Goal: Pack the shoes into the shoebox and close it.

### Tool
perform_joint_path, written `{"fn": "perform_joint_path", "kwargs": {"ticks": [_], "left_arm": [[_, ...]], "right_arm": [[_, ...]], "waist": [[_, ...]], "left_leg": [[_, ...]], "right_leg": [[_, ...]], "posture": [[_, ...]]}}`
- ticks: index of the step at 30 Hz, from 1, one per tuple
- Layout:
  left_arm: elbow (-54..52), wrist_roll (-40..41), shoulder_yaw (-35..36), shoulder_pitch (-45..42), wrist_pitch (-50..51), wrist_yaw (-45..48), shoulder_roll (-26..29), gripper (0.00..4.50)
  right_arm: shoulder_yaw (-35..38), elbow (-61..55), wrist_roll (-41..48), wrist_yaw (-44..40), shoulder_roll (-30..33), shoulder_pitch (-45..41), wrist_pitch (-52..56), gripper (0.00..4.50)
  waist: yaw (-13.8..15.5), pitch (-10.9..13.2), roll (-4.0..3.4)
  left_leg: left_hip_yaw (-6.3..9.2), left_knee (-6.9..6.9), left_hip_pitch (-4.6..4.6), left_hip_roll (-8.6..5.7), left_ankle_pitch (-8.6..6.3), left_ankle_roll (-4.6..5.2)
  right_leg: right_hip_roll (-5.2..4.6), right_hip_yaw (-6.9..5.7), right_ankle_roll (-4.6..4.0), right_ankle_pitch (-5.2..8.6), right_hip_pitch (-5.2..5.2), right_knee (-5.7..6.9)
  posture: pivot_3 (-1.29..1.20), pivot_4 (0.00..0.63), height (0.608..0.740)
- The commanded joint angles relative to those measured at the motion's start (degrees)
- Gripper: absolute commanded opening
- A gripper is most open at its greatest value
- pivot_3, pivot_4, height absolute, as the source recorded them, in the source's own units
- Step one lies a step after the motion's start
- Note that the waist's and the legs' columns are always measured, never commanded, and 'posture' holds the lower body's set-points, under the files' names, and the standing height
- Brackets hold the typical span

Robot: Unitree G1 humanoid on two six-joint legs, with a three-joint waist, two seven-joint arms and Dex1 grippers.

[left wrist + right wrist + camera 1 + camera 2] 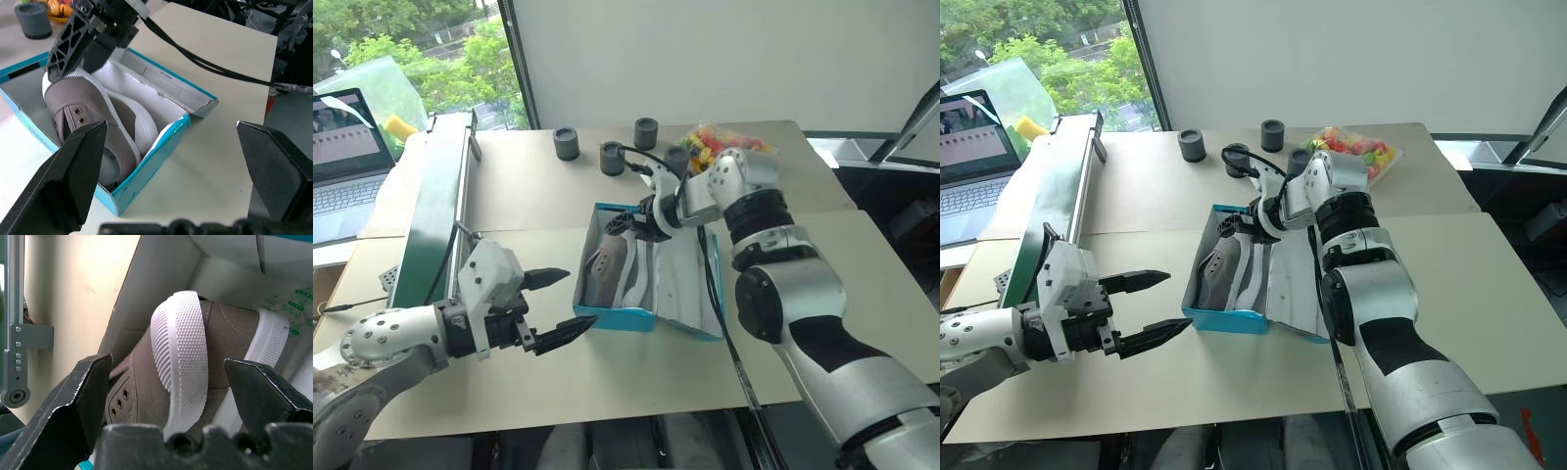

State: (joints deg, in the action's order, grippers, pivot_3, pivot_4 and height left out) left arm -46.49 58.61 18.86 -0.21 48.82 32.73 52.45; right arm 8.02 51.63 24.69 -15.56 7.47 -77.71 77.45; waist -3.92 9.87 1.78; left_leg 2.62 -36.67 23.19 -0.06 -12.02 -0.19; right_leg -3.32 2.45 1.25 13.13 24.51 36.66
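The turquoise shoebox (607,318) lies on the table with its lid (690,284) folded open to the right. Both grey shoes (609,259) rest inside, tipped on their sides, one pale sole (142,122) showing beside the other. My right gripper (628,223) hangs open just above the box's far end. In the right wrist view the upper shoe's toe (181,347) sits below and between its fingers (93,401). My left gripper (573,302) is open and empty, left of the box's near corner.
A long green-and-silver conveyor frame (435,196) runs along the left, with a laptop (342,147) beyond it. Four dark cylinders (566,143) and a bag of colourful pieces (717,142) stand at the back. A black cable (710,274) crosses the lid.
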Motion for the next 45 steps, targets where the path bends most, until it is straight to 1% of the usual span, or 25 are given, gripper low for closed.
{"fn": "perform_joint_path", "kwargs": {"ticks": [1, 3, 6, 9, 11, 12, 14, 15, 16, 18, 19, 21, 25, 29, 34, 37, 39, 41, 45], "left_arm": [[-0.3, -0.4, -0.2, -0.9, -1.3, 0.8, 0.6, 4.5], [-0.4, -0.5, -0.1, -0.9, -1.2, 0.8, 0.6, 4.5], [-0.7, 0.2, 0.8, -0.2, -0.8, 0.7, 0.7, 4.5], [-1.2, 0.5, 1.2, 0.3, -0.6, 0.4, 0.7, 4.5], [-1.5, 1.1, 1.4, 0.4, -0.5, 0.1, 0.6, 4.5], [-1.7, 1.3, 1.4, 0.5, -0.5, 0.0, 0.6, 4.5], [-1.7, 1.1, 1.1, 0.6, -0.6, 0.0, 0.6, 4.5], [-1.7, 1.1, 1.1, 0.6, -0.6, -0.1, 0.7, 4.5], [-1.7, 1.1, 1.1, 0.6, -0.7, 0.0, 0.7, 4.5], [-1.8, 1.3, 1.2, 0.6, -0.7, -0.1, 0.8, 4.5], [-1.7, 1.4, 1.3, 0.6, -0.6, 0.0, 0.8, 4.5], [-1.7, 1.5, 1.3, 0.5, -0.6, 0.0, 0.9, 4.5], [-1.1, 1.4, 1.0, 0.1, -0.6, 0.1, 1.2, 4.5], [-0.8, 1.6, 0.8, -0.4, -0.5, -0.2, 1.3, 4.5], [-0.9, 2.2, 1.3, -0.2, -0.2, -0.8, 1.4, 4.5], [-1.3, 2.9, 1.6, 0.1, -0.1, -1.4, 1.5, 4.5], [-1.8, 3.6, 2.1, 0.5, 0.0, -2.0, 1.5, 4.5], [-2.2, 4.2, 2.4, 0.8, 0.0, -2.6, 1.5, 4.5], [-2.8, 5.3, 2.6, 1.3, -0.1, -3.7, 1.6, 4.5]], "right_arm": [[0.1, -5.4, -0.7, 0.4, -0.5, 1.3, -1.1, 4.32], [-0.3, -8.4, -0.8, -0.3, -0.8, 2.6, -1.6, 4.32], [-1.5, -16.6, -0.3, -1.8, -0.5, 5.7, -1.9, 4.32], [-2.9, -23.4, -0.2, -2.5, 0.6, 8.1, -1.2, 3.58], [-3.0, -26.2, 0.1, -2.9, 1.1, 8.9, 0.1, 2.9], [-3.2, -27.7, 0.4, -3.5, 1.6, 9.2, 0.7, 2.48], [-3.7, -29.4, 0.1, -4.1, 2.7, 9.4, 0.8, 1.95], [-4.3, -30.0, -0.6, -4.4, 3.3, 9.5, -0.2, 1.55], [-4.6, -30.4, -1.0, -4.5, 3.7, 9.7, -1.0, 1.55], [-4.9, -31.0, -1.1, -4.9, 4.1, 9.9, -1.8, 0.85], [-4.7, -31.5, -0.8, -5.1, 4.2, 10.1, -1.9, 0.65], [-5.5, -33.2, -0.4, -6.4, 4.7, 10.8, -2.4, 0.04], [-12.5, -39.8, 0.1, -11.9, 6.6, 14.9, -3.2, 0.04], [-15.1, -41.5, -0.6, -13.4, 6.8, 17.4, -4.0, 0.04], [-18.7, -40.8, -1.9, -15.2, 7.0, 18.9, -5.9, 0.04], [-21.4, -36.7, -4.5, -15.7, 6.6, 18.7, -10.0, 0.04], [-25.3, -31.9, -7.8, -16.9, 6.4, 18.1, -15.4, 0.04], [-27.6, -28.4, -9.8, -18.5, 5.8, 17.3, -18.9, 0.04], [-30.5, -18.6, -13.5, -21.5, 2.4, 14.4, -25.4, 0.04]], "waist": [[0.0, 0.0, 0.0], [0.1, 0.0, 0.0], [0.1, 0.0, -0.02], [0.1, 0.0, -0.02], [0.2, 0.0, -0.02], [0.2, 0.0, -0.02], [0.2, 0.0, -0.02], [0.2, 0.0, -0.02], [0.2, 0.0, -0.02], [0.1, 0.0, -0.02], [0.1, 0.0, -0.02], [0.2, 0.0, -0.02], [0.2, 0.0, -0.02], [0.1, 0.0, -0.02], [0.2, 0.0, -0.02], [0.2, 0.0, -0.02], [0.2, 0.0, -0.02], [0.1, 0.0, -0.02], [0.0, 0.0, -0.01]], "left_leg": [[0.0, 0.0, 0.0, 0.0, 0.0, 0.0], [0.01, 0.0, 0.01, 0.0, 0.0, 0.0], [0.02, 0.0, 0.02, 0.0, 0.0, 0.0], [0.02, 0.0, 0.03, 0.0, 0.0, 0.0], [0.02, 0.0, 0.02, 0.0, 0.0, 0.0], [0.02, 0.0, 0.02, 0.0, 0.0, 0.0], [0.02, 0.0, 0.01, 0.0, 0.0, 0.0], [0.01, 0.0, 0.0, 0.0, 0.0, 0.0], [0.01, 0.0, 0.0, 0.0, 0.0, 0.0], [0.02, 0.0, 0.0, 0.0, 0.0, 0.0], [0.01, 0.0, 0.0, 0.0, 0.0, 0.0], [0.01, 0.0, 0.0, 0.0, 0.0, 0.0], [0.01, 0.0, 0.01, 0.0, 0.0, 0.0], [0.01, 0.0, -0.02, 0.0, 0.0, 0.0], [0.01, -0.03, -0.03, 0.0, 0.0, 0.0], [0.01, -0.03, -0.03, 0.0, 0.0, 0.0], [0.01, -0.03, -0.05, 0.0, 0.0, 0.0], [0.01, -0.03, -0.1, -0.01, 0.0, 0.0], [-0.01, -0.03, -0.26, 0.01, 0.0, 0.0]], "right_leg": [[0.0, 0.0, 0.0, 0.0, 0.0, 0.0], [-0.01, -0.01, 0.01, 0.0, -0.01, -0.01], [-0.01, -0.02, 0.01, 0.01, 0.01, 0.0], [-0.01, -0.01, 0.01, 0.01, 0.03, 0.02], [-0.01, -0.02, 0.02, 0.01, 0.02, 0.01], [-0.01, -0.02, 0.02, 0.01, 0.02, 0.02], [-0.02, -0.02, 0.02, 0.01, 0.02, 0.02], [-0.02, -0.02, 0.02, 0.01, 0.02, 0.03], [-0.01, -0.02, 0.01, 0.01, 0.02, 0.03], [-0.01, -0.01, 0.01, 0.01, 0.02, 0.02], [-0.01, -0.01, 0.02, 0.01, 0.02, 0.02], [-0.01, -0.01, 0.01, 0.01, 0.02, 0.02], [-0.02, -0.01, 0.02, 0.01, 0.02, 0.01], [-0.02, 0.0, 0.02, 0.01, 0.01, 0.04], [-0.02, 0.0, 0.02, 0.01, 0.0, 0.06], [-0.02, -0.01, 0.02, 0.01, 0.0, 0.05], [-0.02, 0.0, 0.02, 0.01, -0.01, 0.06], [-0.03, 0.0, 0.02, 0.01, -0.06, 0.06], [-0.01, 0.02, 0.02, 0.01, -0.18, 0.08]], "posture": [[0.0, 0.15, 0.74], [0.0, 0.15, 0.74], [0.0, 0.15, 0.74], [0.0, 0.15, 0.74], [0.0, 0.15, 0.74], [0.0, 0.15, 0.74], [0.0, 0.15, 0.74], [0.0, 0.15, 0.74], [0.0, 0.15, 0.74], [0.0, 0.15, 0.74], [0.0, 0.15, 0.74], [0.0, 0.15, 0.74], [0.0, 0.15, 0.74], [0.0, 0.15, 0.74], [0.0, 0.15, 0.74], [0.0, 0.15, 0.74], [0.0, 0.15, 0.74], [0.0, 0.15, 0.74], [0.0, 0.15, 0.74]]}}
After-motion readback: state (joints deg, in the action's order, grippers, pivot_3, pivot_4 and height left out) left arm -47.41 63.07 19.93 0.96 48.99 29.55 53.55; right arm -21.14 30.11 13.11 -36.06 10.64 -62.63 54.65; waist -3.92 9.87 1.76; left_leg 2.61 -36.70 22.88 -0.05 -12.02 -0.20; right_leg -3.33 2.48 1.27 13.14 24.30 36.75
